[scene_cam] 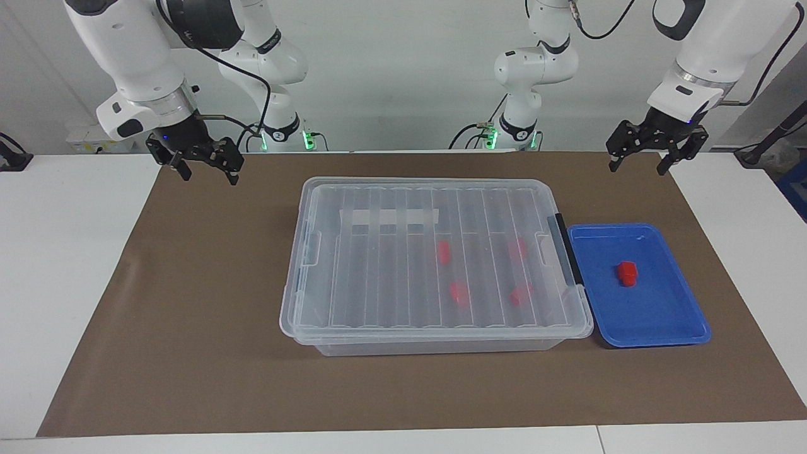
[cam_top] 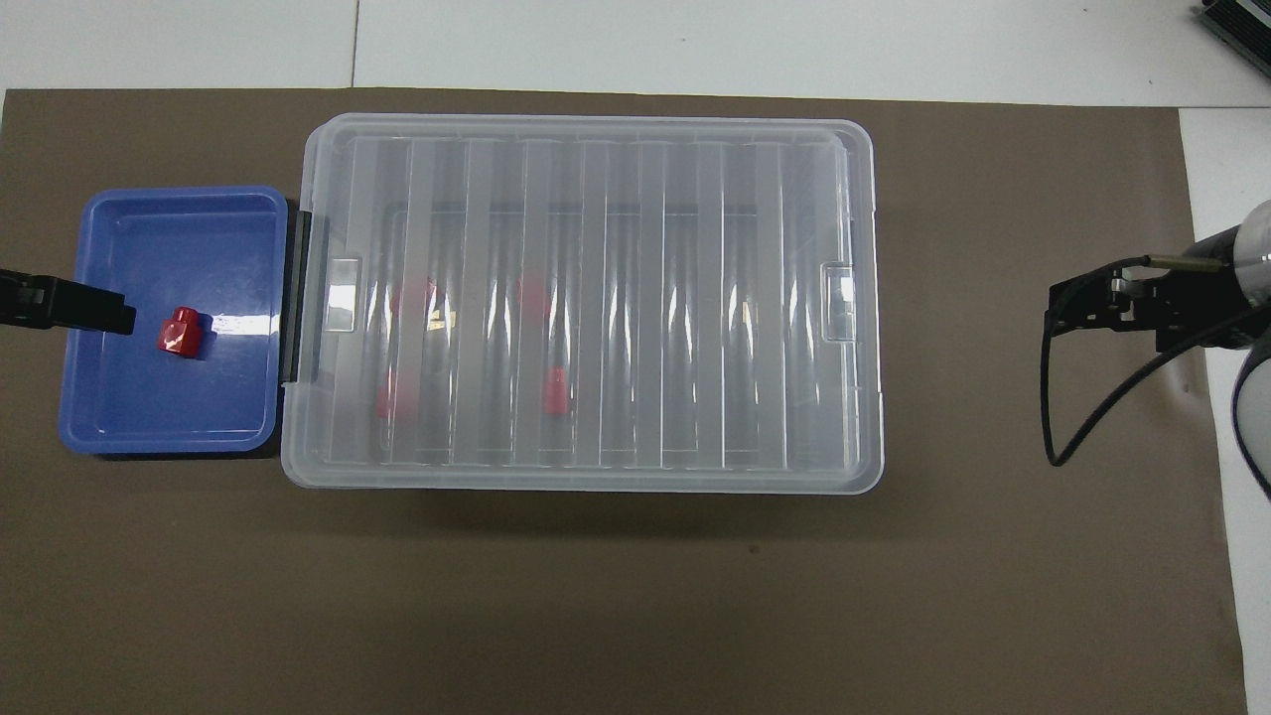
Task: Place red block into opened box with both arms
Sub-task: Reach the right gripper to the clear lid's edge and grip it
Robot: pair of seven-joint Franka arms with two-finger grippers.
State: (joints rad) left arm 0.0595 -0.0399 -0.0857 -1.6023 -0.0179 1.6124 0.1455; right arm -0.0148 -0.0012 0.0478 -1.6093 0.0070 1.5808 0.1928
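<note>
One red block lies in a blue tray beside the box, toward the left arm's end of the table. The box is a clear bin in the middle of the brown mat, and its ribbed lid lies flat on it. Several more red blocks show blurred through the lid. My left gripper hangs open and empty in the air by the tray's end of the mat. My right gripper hangs open and empty over the mat at the right arm's end.
A black clip sits on the box's end that faces the tray. The brown mat covers most of the white table. Only a dark finger of the left gripper reaches into the overhead view, over the tray's edge.
</note>
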